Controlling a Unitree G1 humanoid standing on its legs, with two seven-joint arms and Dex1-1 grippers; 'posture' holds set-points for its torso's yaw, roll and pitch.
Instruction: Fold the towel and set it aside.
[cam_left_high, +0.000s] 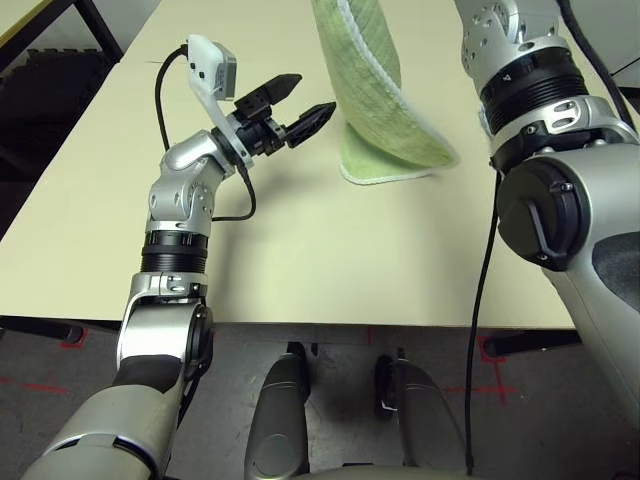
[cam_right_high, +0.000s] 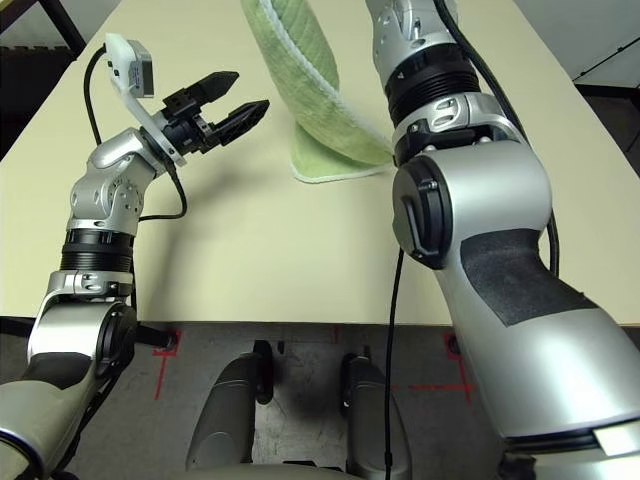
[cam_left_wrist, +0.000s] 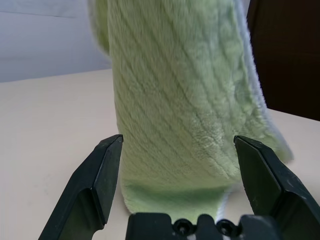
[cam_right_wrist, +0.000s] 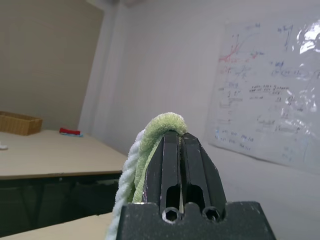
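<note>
Not folded yet imo: the towel (cam_left_high: 375, 90) hangs from the right gripper (cam_right_wrist: 181, 137), fingers clamped on it, bottom on the worktop (cam_left_high: 330, 260). Left gripper (cam_left_high: 297, 105) beside the towel, fingers apart.

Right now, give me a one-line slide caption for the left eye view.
Open left gripper beside the hanging green towel, whose lower end rests on the table.

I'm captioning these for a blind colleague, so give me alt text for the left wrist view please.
A light green towel hangs down in front of the camera, its lower end resting on the cream table. The left gripper stands open toward it, one black finger on each side of the cloth, not touching it. A pale wall and a dark area lie behind.
</note>
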